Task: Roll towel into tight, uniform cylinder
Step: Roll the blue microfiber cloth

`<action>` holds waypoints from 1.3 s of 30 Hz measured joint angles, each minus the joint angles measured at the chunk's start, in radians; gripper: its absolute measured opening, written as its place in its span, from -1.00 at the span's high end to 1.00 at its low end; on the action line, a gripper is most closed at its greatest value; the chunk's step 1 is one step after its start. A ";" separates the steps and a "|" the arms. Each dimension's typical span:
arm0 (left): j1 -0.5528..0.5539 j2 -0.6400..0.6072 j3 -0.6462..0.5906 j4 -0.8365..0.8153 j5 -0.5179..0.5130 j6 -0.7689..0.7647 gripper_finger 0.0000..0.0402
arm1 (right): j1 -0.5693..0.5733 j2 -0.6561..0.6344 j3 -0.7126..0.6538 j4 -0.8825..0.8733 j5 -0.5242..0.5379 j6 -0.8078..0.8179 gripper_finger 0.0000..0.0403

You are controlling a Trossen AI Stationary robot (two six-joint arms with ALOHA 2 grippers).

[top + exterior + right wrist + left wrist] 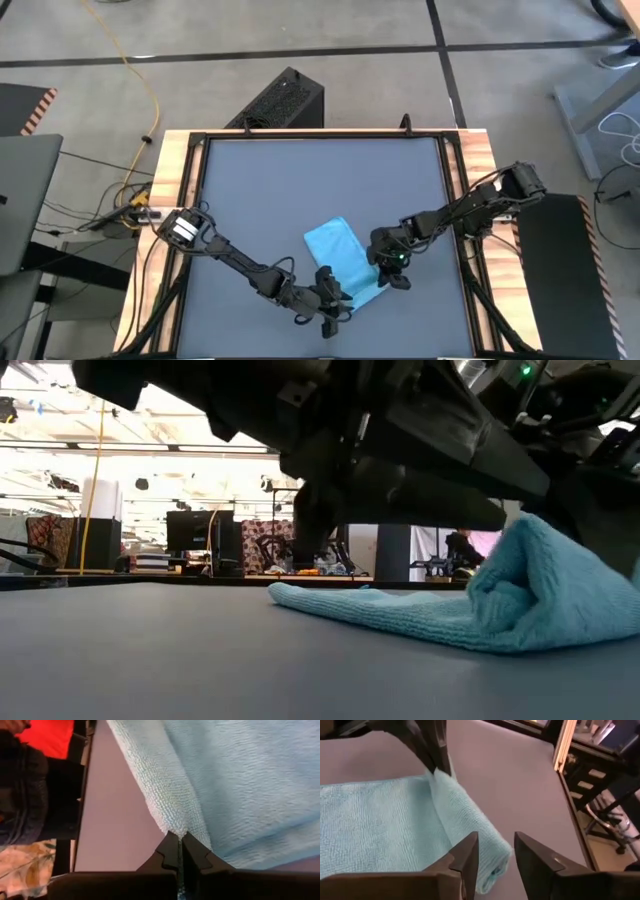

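Dark grey desk (300, 190) surface, framed in pale wood, carries a light-blue towel (345, 262) lying near its front edge, right of centre. Most of the towel lies flat; its front-right end is rolled over into a soft raised fold, seen in the low view as a hump (545, 585) rising above the flat part. Left arm reaches across the front of the desk, its left gripper (333, 300) at the towel's near corner; in the left wrist view the fingers (467, 852) stand partly open, one at the end of the rolled edge, the other over bare desk, gripping nothing. Right arm comes in from the right rear corner, its right gripper (388, 268) at the towel's right edge, just beside the fold. In the right wrist view its fingers (167, 851) are closed together on the edge of the towel, pinching a ridge of cloth between the tips. The two grippers sit near each other at opposite ends of the rolled edge
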State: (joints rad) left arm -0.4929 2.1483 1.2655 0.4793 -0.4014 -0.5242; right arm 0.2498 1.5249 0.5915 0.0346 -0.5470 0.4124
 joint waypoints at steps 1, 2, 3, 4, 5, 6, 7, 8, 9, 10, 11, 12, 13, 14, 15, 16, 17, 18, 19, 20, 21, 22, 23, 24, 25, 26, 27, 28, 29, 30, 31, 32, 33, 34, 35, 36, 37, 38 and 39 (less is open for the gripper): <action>0.004 0.000 0.000 0.003 0.006 -0.009 0.42 | -0.006 0.000 0.000 -0.001 0.006 0.003 0.91; 0.007 0.000 0.000 0.004 0.009 -0.016 0.41 | -0.011 0.000 0.000 0.000 0.018 0.006 0.91; 0.010 0.000 0.000 0.004 0.012 -0.020 0.41 | -0.016 0.000 0.000 0.000 0.025 0.007 0.91; 0.012 0.000 0.000 0.004 0.012 -0.022 0.41 | -0.020 0.000 0.000 0.001 0.027 0.007 0.91; 0.014 0.000 0.000 0.003 0.012 -0.022 0.41 | -0.025 0.000 0.000 0.001 0.035 0.007 0.91; 0.016 0.000 0.000 0.003 0.012 -0.023 0.40 | -0.028 0.000 0.000 0.001 0.042 0.007 0.91; 0.018 0.000 0.000 0.004 0.014 -0.027 0.40 | -0.031 0.000 0.000 0.002 0.045 0.007 0.91; 0.019 0.000 0.000 0.004 0.022 -0.036 0.40 | -0.031 0.000 0.000 0.004 0.048 0.007 0.91; 0.020 0.000 0.000 0.001 0.032 -0.045 0.40 | -0.031 0.000 0.000 0.004 0.050 0.007 0.91; 0.022 0.000 0.000 -0.006 0.042 -0.059 0.40 | -0.034 0.000 0.000 0.004 0.051 0.006 0.91; 0.025 0.007 0.000 -0.005 0.053 -0.073 0.40 | -0.036 0.000 0.000 0.004 0.051 0.005 0.91; 0.025 0.010 0.000 -0.006 0.060 -0.090 0.41 | -0.036 0.000 0.000 0.005 0.052 0.003 0.91; 0.025 0.014 0.000 -0.017 0.066 -0.107 0.41 | -0.036 0.000 0.000 0.006 0.057 0.002 0.91; 0.025 0.024 0.000 -0.018 0.073 -0.124 0.41 | -0.036 0.000 0.000 0.006 0.061 0.002 0.91; 0.027 0.035 0.001 -0.011 0.076 -0.143 0.41 | -0.036 0.000 0.000 0.007 0.072 0.002 0.91; 0.027 0.041 0.002 -0.019 0.076 -0.158 0.41 | -0.036 0.000 0.000 0.007 0.075 0.002 0.91; 0.027 0.048 0.001 -0.027 0.075 -0.172 0.41 | -0.036 0.000 0.000 0.008 0.078 0.001 0.91; 0.027 0.049 0.001 -0.029 0.075 -0.184 0.42 | -0.036 0.000 0.000 0.010 0.082 0.001 0.90; 0.027 0.049 0.001 -0.040 0.069 -0.193 0.44 | -0.036 0.001 0.000 0.010 0.087 0.001 0.89; 0.027 0.047 0.002 -0.054 0.053 -0.196 0.47 | -0.036 0.002 0.000 0.006 0.088 0.001 0.87; 0.027 0.046 0.002 -0.063 0.040 -0.194 0.51 | -0.036 0.002 0.000 0.003 0.093 0.001 0.85; 0.027 0.046 0.002 -0.069 0.033 -0.187 0.57 | -0.035 0.002 0.000 0.000 0.100 0.001 0.84; 0.027 0.046 0.002 -0.072 0.031 -0.181 0.63 | -0.034 0.002 0.000 -0.002 0.107 0.000 0.83; 0.027 0.047 0.002 -0.073 0.031 -0.180 0.70 | -0.034 0.002 0.000 -0.003 0.107 0.000 0.82; 0.029 0.046 0.002 -0.074 0.031 -0.184 0.77 | -0.034 0.002 0.000 -0.003 0.108 -0.001 0.82; 0.030 0.046 0.002 -0.084 0.031 -0.196 0.85 | -0.034 0.002 0.000 -0.004 0.108 -0.001 0.81; 0.031 0.046 0.002 -0.101 0.030 -0.204 0.92 | -0.034 0.002 0.000 -0.002 0.108 -0.001 0.81; 0.032 0.046 0.002 -0.112 0.030 -0.214 0.96 | -0.034 0.002 0.000 -0.001 0.108 -0.001 0.81; 0.033 0.046 0.002 -0.116 0.032 -0.220 0.97 | -0.034 0.002 0.000 -0.001 0.110 -0.001 0.81; 0.034 0.045 0.002 -0.120 0.035 -0.226 0.97 | -0.034 0.002 0.000 -0.001 0.115 0.001 0.80; 0.034 0.045 0.002 -0.123 0.042 -0.231 0.97 | -0.034 0.002 0.000 -0.001 0.118 0.004 0.79; 0.035 0.045 0.002 -0.126 0.050 -0.234 0.98 | -0.034 0.002 0.000 -0.001 0.122 0.004 0.77; 0.035 0.045 0.002 -0.128 0.056 -0.235 0.99 | -0.034 0.002 0.000 -0.001 0.122 0.003 0.75; 0.036 0.045 0.002 -0.129 0.058 -0.236 0.99 | -0.034 0.002 0.000 -0.001 0.118 0.004 0.72; 0.036 0.045 0.002 -0.130 0.060 -0.236 0.99 | -0.037 0.002 0.000 -0.001 0.106 0.005 0.69; 0.035 0.045 0.002 -0.131 0.060 -0.236 0.99 | -0.041 0.002 0.000 -0.001 0.093 0.005 0.65; 0.035 0.045 0.002 -0.133 0.061 -0.236 0.99 | -0.046 0.002 0.000 -0.001 0.082 0.005 0.61; 0.035 0.045 0.002 -0.134 0.063 -0.237 1.00 | -0.053 0.001 0.000 -0.004 0.075 0.006 0.57; 0.035 0.045 0.002 -0.134 0.064 -0.237 1.00 | -0.061 -0.001 0.000 -0.013 0.069 0.006 0.53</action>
State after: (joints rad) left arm -0.4576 2.1933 1.2678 0.3453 -0.3374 -0.7609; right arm 0.1890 1.5243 0.5919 0.0220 -0.4784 0.4179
